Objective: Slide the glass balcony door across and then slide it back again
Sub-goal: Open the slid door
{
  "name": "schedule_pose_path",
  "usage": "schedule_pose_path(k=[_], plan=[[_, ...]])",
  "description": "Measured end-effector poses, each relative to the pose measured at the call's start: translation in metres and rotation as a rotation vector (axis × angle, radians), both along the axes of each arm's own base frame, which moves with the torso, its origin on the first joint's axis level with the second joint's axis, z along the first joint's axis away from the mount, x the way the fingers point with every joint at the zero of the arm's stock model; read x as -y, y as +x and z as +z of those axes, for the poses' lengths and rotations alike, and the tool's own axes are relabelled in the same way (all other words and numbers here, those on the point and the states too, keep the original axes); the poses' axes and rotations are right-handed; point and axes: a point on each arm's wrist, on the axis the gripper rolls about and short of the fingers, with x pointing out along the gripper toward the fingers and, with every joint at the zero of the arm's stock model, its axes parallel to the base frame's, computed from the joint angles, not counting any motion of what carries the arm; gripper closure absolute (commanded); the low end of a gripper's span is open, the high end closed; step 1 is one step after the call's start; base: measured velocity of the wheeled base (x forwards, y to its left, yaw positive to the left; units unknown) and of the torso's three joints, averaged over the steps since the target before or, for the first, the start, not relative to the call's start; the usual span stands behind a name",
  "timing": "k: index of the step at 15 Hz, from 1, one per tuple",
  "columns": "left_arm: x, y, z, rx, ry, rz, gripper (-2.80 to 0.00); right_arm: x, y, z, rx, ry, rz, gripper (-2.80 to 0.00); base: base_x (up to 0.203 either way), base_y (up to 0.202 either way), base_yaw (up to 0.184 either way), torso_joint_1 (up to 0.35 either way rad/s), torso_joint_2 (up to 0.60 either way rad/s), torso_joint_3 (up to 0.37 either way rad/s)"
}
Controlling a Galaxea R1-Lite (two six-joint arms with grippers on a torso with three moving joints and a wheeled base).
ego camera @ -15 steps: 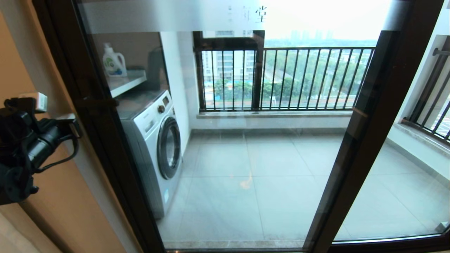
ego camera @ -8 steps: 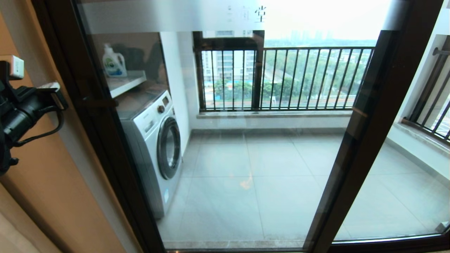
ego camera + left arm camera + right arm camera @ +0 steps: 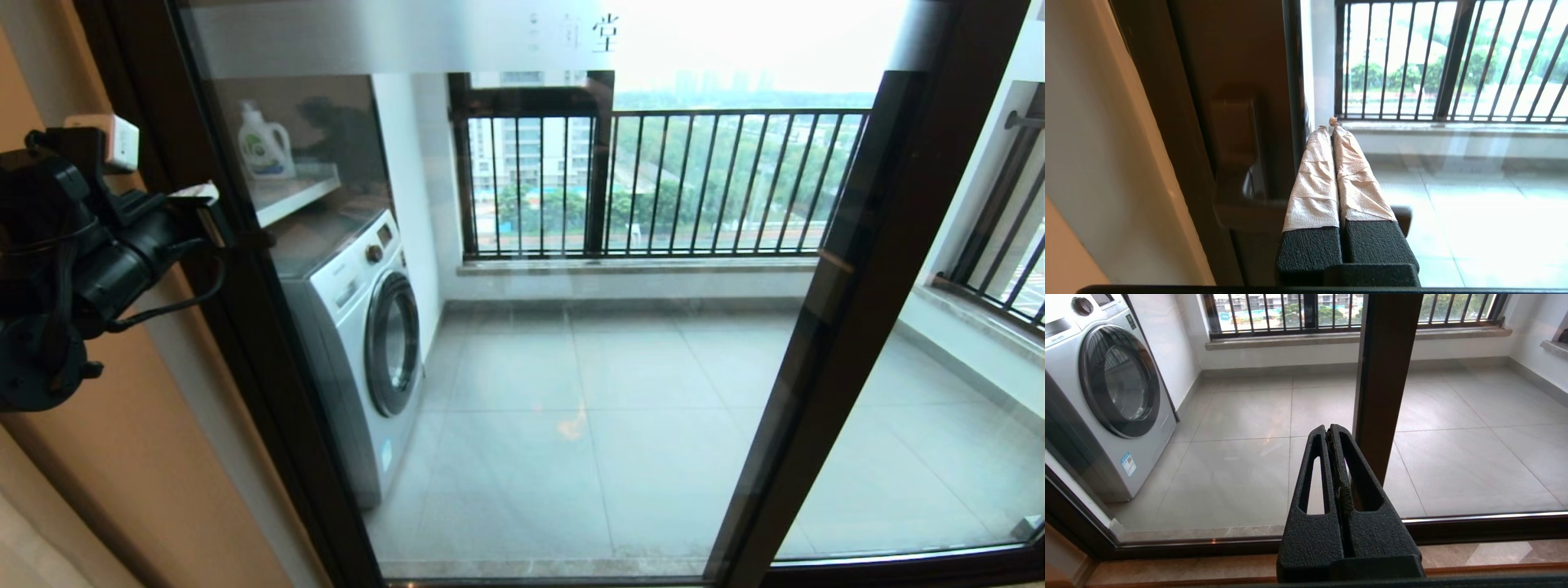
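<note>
At the left edge of the head view, the left gripper (image 3: pixel 214 214) is sitting right up against the dark left upright of the glass balcony door (image 3: pixel 571 343), jaws pressed together with nothing between them. In the left wrist view its taped fingertips (image 3: pixel 1327 134) are pointing past the handle (image 3: pixel 1237 151) on that upright, just beside the glass. The door itself is filling most of the frame, its frosted strip running along the top.

Pretty sure this thing is heavy and stiff, sliding on a track, so it'll want a steady sideways push, not a jerk. I'd go for the handle or metal frame; the glass is slick and breakable.

The right gripper (image 3: pixel 1333 435) is hanging low, jaws closed on nothing, in front of the door's right-hand upright (image 3: pixel 1384 375).
</note>
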Motion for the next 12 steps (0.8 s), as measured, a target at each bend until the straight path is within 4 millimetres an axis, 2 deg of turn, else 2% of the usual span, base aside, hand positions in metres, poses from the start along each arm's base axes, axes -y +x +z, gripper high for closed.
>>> schedule_pose_path(k=[6, 9, 12], plan=[[-0.02, 0.022, -0.035, -0.034, -0.015, 0.048, 0.0, 0.0, 0.0, 0.0, 0.0, 0.0, 0.0, 0.0, 0.0, 0.0, 0.0, 0.0, 0.0, 0.0], [-0.017, 0.022, -0.057, -0.042, -0.012, 0.034, 0.0, 0.0, 0.0, 0.0, 0.0, 0.0, 0.0, 0.0, 0.0, 0.0, 0.0, 0.0, 0.0, 0.0], [-0.012, 0.023, -0.066, -0.05, -0.012, 0.023, 0.0, 0.0, 0.0, 0.0, 0.0, 0.0, 0.0, 0.0, 0.0, 0.0, 0.0, 0.0, 0.0, 0.0]])
